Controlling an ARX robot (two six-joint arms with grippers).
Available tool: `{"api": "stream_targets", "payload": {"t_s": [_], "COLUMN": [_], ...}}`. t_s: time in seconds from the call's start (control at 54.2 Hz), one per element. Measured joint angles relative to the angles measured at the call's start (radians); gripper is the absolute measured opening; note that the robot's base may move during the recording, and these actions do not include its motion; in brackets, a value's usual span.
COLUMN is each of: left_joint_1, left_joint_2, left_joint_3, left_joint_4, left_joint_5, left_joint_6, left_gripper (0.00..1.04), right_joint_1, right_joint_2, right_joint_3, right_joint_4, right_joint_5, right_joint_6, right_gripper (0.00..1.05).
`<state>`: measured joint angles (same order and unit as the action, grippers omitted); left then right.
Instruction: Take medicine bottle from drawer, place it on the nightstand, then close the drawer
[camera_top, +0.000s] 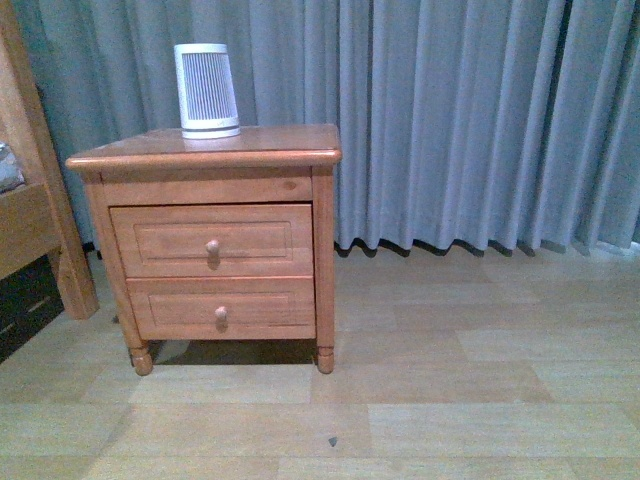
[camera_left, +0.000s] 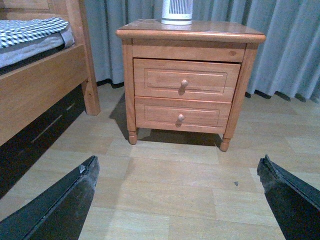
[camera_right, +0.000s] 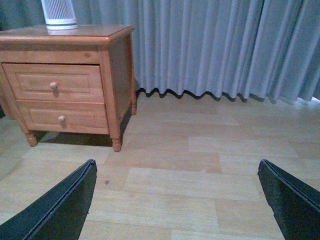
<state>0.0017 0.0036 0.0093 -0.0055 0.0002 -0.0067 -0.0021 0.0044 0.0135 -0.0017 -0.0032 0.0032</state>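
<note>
While my left gripper (camera_left: 179, 165) and right gripper (camera_right: 177, 165) hang spread wide above the floor in front of the nightstand (camera_top: 205, 158), its upper drawer (camera_top: 170, 240) sits shut; the medicine bottle is out of sight.

Only the robot's left pincer (camera_left: 178, 162) and right pincer (camera_right: 177, 162) can be seen. Each has two matte black, wedge-shaped fingers (camera_left: 65, 210) narrowing to blunt tips. A thin, pale, worn-looking line runs along the fingers' edges.
</note>
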Motion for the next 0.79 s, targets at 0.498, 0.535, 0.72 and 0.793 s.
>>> {"api": "stream_targets", "payload": {"t_s": [0.498,0.535,0.72,0.793], "left_joint_1": [0.0,0.0,0.0,0.0], "left_joint_2": [0.0,0.0,0.0,-0.001], "left_joint_3": [0.0,0.0,0.0,0.0], "left_joint_4": [0.0,0.0,0.0,0.0], "left_joint_5": [0.0,0.0,0.0,0.0], "left_joint_6": [0.0,0.0,0.0,0.0], "left_gripper": [0.98,0.98,0.98,0.98], "right_joint_1": [0.0,0.0,0.0,0.0], "right_joint_2": [0.0,0.0,0.0,0.0], "right_joint_3": [0.0,0.0,0.0,0.0], "right_joint_4": [0.0,0.0,0.0,0.0], "right_joint_5": [0.0,0.0,0.0,0.0], "right_joint_6": [0.0,0.0,0.0,0.0], "right_gripper": [0.98,0.98,0.98,0.98]}}
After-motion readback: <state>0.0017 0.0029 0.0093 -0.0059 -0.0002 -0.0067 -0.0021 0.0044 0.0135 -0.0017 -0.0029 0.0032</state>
